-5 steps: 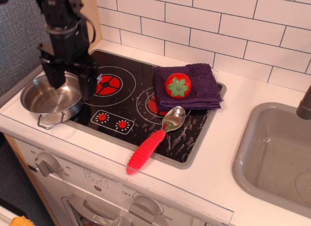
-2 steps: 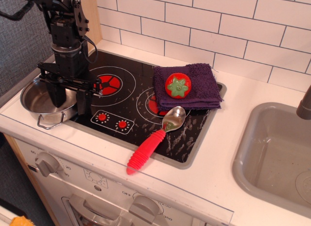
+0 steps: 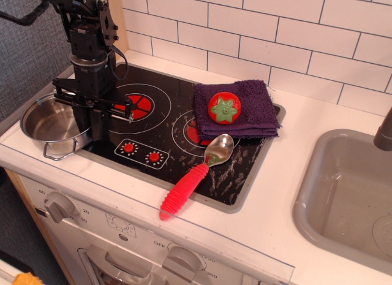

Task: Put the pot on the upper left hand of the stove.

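The shiny steel pot [image 3: 46, 121] sits at the far left, half on the white counter and half over the left edge of the black stove [image 3: 165, 129]. Its wire handle points towards the front. My gripper [image 3: 90, 133] hangs straight down over the pot's right rim. One finger is inside the pot and one outside, and they are closed in on the rim. The upper left burner [image 3: 136, 106], with its red centre, lies just right of the gripper.
A purple cloth [image 3: 251, 110] with a red and green toy [image 3: 224, 108] on it covers the upper right burner. A spoon with a red handle [image 3: 195, 176] lies across the stove's front. A grey sink [image 3: 346, 196] is at the right. The tiled wall stands behind.
The fingers have drawn together from wide open onto the pot's right rim. The pot has shifted a little to the left.
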{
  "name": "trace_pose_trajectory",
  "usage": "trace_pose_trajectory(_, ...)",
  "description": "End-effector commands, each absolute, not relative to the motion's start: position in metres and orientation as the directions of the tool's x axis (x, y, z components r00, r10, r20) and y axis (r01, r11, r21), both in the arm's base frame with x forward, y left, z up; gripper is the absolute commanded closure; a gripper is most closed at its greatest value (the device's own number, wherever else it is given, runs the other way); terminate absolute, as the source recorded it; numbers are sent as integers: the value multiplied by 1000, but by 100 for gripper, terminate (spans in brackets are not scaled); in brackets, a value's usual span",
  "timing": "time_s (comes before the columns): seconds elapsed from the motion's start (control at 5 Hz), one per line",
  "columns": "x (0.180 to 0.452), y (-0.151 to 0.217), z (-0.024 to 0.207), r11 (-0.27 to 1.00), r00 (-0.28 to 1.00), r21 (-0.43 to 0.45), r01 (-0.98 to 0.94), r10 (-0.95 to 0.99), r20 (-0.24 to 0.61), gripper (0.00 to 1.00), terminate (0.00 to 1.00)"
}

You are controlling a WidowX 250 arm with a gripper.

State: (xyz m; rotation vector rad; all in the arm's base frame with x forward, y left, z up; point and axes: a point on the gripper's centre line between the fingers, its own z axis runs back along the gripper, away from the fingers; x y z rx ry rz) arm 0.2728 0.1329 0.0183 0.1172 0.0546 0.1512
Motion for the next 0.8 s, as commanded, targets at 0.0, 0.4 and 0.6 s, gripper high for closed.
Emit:
trace_pose_trajectory(0.0, 268, 127, 32, 985, 992, 123, -121, 123, -6, 100, 0)
trace_pose_trajectory(0.4, 279, 104, 80, 992, 991, 124, 31, -47, 127, 100, 0)
trace_pose_trajectory(0.6, 308, 86, 103, 988, 971, 112, 103, -124, 204, 100, 0)
